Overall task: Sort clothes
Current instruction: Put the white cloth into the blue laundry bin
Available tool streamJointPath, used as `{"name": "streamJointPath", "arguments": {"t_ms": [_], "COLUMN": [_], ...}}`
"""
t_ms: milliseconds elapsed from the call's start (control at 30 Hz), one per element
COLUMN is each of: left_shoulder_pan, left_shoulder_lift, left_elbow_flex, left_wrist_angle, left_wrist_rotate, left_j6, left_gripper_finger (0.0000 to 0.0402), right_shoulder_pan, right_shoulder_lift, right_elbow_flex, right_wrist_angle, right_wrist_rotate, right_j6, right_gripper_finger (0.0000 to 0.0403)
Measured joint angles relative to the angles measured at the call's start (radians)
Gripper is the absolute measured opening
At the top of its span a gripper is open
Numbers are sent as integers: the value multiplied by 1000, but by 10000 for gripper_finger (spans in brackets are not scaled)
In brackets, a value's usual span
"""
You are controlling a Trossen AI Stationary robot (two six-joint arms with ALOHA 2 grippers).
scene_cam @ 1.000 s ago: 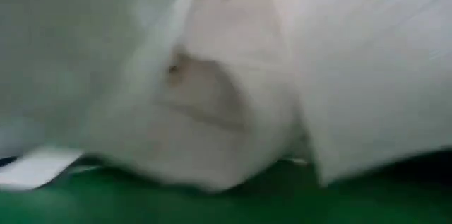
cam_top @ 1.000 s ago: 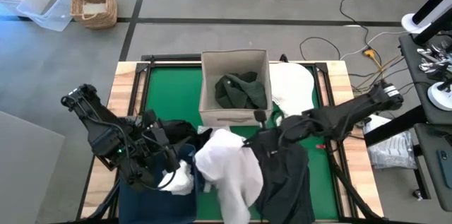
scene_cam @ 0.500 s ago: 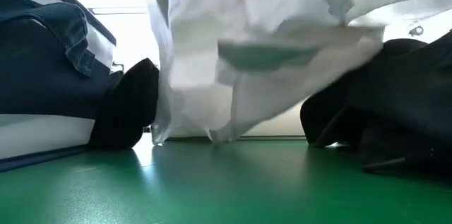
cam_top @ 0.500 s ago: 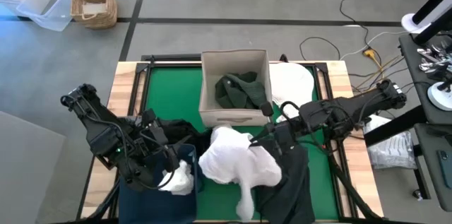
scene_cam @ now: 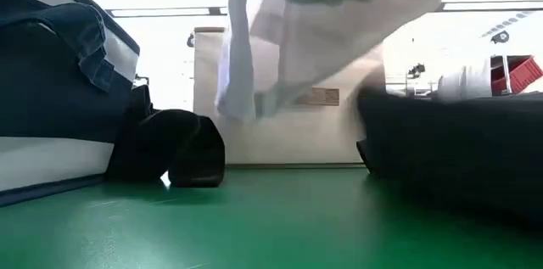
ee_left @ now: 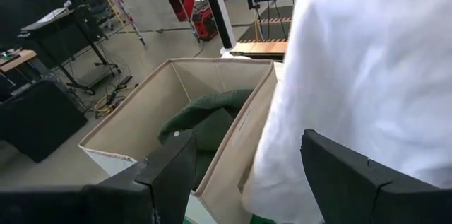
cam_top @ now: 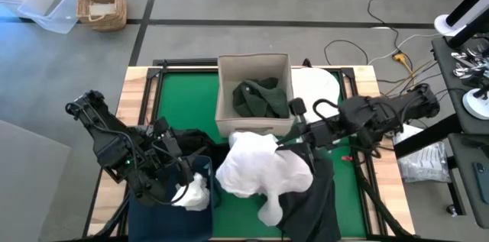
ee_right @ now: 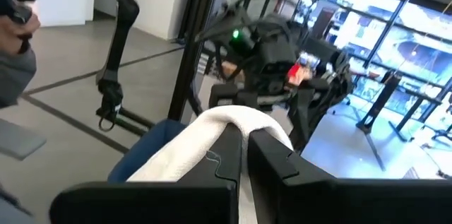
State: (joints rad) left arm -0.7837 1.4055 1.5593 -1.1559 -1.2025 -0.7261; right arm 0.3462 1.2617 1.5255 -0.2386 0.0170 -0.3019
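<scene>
My right gripper (cam_top: 286, 141) is shut on a white garment (cam_top: 263, 169), held up over the middle of the green table; in the low view the white garment (scene_cam: 322, 31) hangs clear of the mat. A black garment (cam_top: 315, 196) lies heaped on the table under and to the right of it. A dark green garment (cam_top: 260, 98) lies in the beige box (cam_top: 226, 82). My left gripper (ee_left: 244, 181) stands open with nothing between its fingers, above the navy bin (cam_top: 164, 211), which holds a white cloth (cam_top: 192, 194). My right gripper pinches a bunched fold at the top of the white garment (ee_right: 224, 119) between its two shut fingers (ee_right: 272, 157). The fingers lie about level and come from the table's right. The garment hangs slack below them, lifted clear of the table.
Another dark garment (scene_cam: 174, 150) lies on the mat beside the navy bin (scene_cam: 51, 99). A white heap (cam_top: 321, 89) sits right of the beige box. Bare green mat (cam_top: 183, 97) shows left of the box. A wicker basket (cam_top: 99, 1) stands on the floor beyond.
My right gripper has risen and drawn toward the far right, staying shut on the white garment. The garment has come up off the table: it had covered the low view, and its lower edge now hangs clear above the mat, bunched closer under the gripper.
</scene>
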Motion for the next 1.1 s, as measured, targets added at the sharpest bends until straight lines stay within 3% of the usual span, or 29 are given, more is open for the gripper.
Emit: {"name": "streamJointPath", "arguments": {"t_ms": [233, 700, 1100], "left_shoulder_pan": [-1, -1, -1], "left_shoulder_lift": [-2, -5, -5], "left_elbow_flex": [23, 339, 601], "left_wrist_angle": [32, 16, 15], "left_wrist_rotate": [6, 6, -29], "left_j6": [66, 347, 434], "left_gripper_finger": [233, 233, 233], "right_shoulder_pan": [0, 0, 0], "right_shoulder_lift": [0, 42, 246], "right_elbow_flex": [71, 242, 504], "right_wrist_angle": [-16, -16, -18], "right_wrist_rotate": [0, -46, -77], "right_j6": [-21, 47, 108], "right_gripper_finger": [9, 9, 9]}}
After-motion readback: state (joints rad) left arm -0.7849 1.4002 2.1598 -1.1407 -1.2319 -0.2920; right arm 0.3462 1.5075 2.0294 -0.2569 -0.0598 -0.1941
